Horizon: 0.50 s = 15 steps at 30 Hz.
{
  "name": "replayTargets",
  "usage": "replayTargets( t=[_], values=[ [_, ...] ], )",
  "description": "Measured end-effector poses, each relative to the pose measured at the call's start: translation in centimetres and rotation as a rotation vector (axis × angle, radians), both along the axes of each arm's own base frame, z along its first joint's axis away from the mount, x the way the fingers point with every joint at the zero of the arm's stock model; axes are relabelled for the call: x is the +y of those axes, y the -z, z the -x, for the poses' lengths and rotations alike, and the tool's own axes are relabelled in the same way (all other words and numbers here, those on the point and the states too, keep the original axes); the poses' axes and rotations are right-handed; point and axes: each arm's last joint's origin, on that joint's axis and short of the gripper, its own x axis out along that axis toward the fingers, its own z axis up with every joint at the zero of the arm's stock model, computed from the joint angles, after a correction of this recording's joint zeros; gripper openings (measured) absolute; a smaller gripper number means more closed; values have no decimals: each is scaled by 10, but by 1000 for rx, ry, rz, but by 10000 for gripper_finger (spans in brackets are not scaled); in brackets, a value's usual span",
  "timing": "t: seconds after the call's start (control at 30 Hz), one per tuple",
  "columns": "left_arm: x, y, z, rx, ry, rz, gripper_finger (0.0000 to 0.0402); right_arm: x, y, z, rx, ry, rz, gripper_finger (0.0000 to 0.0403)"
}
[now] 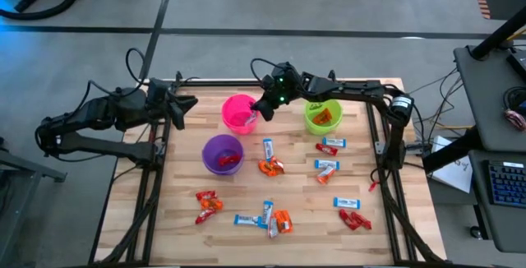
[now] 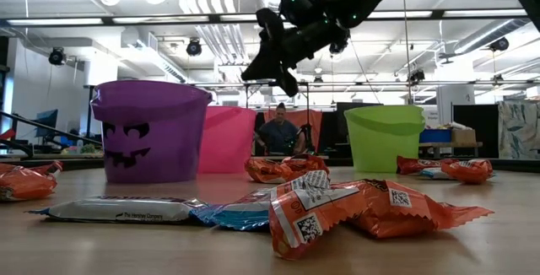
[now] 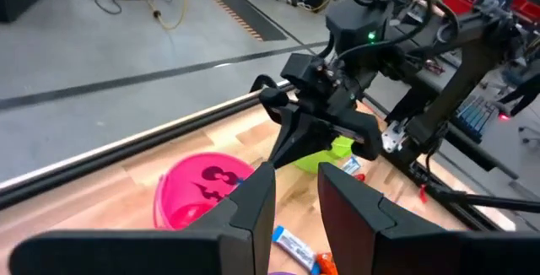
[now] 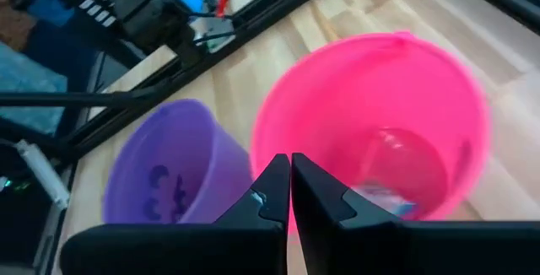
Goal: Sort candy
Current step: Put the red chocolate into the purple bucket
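Candy lies loose on the wooden table: red sweets (image 1: 207, 206), orange sweets (image 1: 271, 168) and blue-and-white bars (image 1: 346, 203). More sits inside the cups: a blue-and-white bar (image 4: 384, 199) on the bottom of the pink cup (image 1: 240, 113), red in the purple cup (image 1: 223, 154), orange in the green cup (image 1: 323, 116). My right gripper (image 4: 289, 164) hangs shut above the pink cup's rim (image 4: 278, 132), on the side toward the green cup, with nothing between its fingers. My left gripper (image 3: 295, 186) waits open in the air over the table's far-left edge.
The three cups stand in the far half of the table, with the purple cup (image 2: 152, 132) nearest the middle. Loose sweets cover the middle and near part. Black frame rails (image 1: 156, 161) run along the left and right sides. A person (image 2: 278, 132) sits in the room beyond.
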Motion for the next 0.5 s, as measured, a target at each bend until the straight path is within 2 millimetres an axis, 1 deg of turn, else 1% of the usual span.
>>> replayTargets(
  t=[0.07, 0.17, 0.27, 0.37, 0.5],
  values=[
    [0, 0, -1, -1, -3, 8, 77, 0, -2, 0, -26, -22, 0, 8],
    [0, 2, -2, 18, -3, 9, 77, -6, -10, 1, -51, -26, -19, 8],
    [0, 8, -2, 64, -2, 46, 77, -11, -19, 4, -31, -20, -32, 8],
    [-3, 14, -1, 102, 50, 147, 77, -14, -30, 8, 18, -30, -26, 9],
    [-9, 21, -4, 139, 197, 343, 77, -12, -55, 14, 69, -80, 30, 9]
  ],
)
